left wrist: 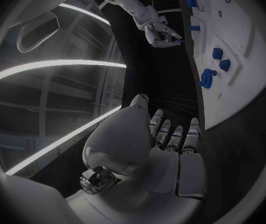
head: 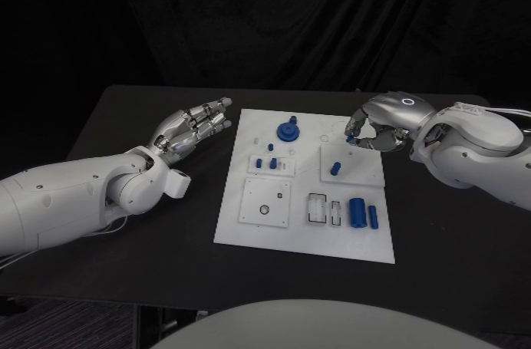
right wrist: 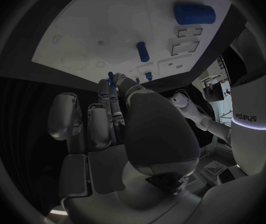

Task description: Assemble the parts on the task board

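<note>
Task board (head: 252, 234) between both robot hands

no readable text or labels on the task board

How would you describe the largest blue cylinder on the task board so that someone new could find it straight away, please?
Start at the white task board in the middle of the black table, and go to its near corner on the robot's right. There the large blue cylinder lies on its side beside a thinner blue rod. It is the thickest blue part there, next to two empty rectangular slots.
</note>
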You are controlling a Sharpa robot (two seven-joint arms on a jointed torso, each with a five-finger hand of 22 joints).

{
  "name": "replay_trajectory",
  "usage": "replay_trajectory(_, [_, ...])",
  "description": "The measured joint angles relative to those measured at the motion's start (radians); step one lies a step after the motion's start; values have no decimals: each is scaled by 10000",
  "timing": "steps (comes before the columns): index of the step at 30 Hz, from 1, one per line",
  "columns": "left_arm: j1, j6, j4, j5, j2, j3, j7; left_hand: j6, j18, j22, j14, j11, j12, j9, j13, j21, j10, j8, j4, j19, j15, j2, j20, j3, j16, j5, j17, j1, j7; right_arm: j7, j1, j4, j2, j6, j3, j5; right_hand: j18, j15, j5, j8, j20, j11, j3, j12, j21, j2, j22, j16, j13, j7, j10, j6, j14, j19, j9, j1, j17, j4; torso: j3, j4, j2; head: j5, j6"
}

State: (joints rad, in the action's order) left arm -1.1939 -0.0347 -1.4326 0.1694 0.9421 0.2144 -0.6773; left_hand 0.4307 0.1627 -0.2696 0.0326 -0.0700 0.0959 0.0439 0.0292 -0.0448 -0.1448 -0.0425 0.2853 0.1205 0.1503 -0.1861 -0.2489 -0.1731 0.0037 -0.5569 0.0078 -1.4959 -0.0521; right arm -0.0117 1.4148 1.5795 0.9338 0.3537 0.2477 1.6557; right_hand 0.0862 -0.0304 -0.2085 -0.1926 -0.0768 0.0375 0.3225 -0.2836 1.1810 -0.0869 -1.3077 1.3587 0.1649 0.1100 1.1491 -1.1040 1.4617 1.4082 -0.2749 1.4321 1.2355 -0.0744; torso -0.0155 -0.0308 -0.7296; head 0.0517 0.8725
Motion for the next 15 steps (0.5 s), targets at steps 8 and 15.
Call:
replay_trajectory(8, [0,15,-3,0,-7,0,-1,0,0,-12,37,0,0,0,-1,0,0,0,0,36,36,0,-36,0,0,1,-1,0,-72,-12,32,940,51,73,2,-197,1,0,0,-1,0,34,-28,47,40,-1,1,0,-15,-1,35,-5,0,0,1,-1,44,27,-6,0,-2,58,1])
replay_trajectory(15, [0,28,-13,-1,-15,0,-1,0,-1,-12,37,0,0,-1,-1,0,0,0,0,35,36,0,-35,0,0,3,7,0,-71,-1,11,1615,-132,65,3,-294,0,0,1,0,-1,69,-28,51,40,-3,2,48,-28,28,69,-46,0,0,0,-2,69,27,0,-4,-12,163,2])
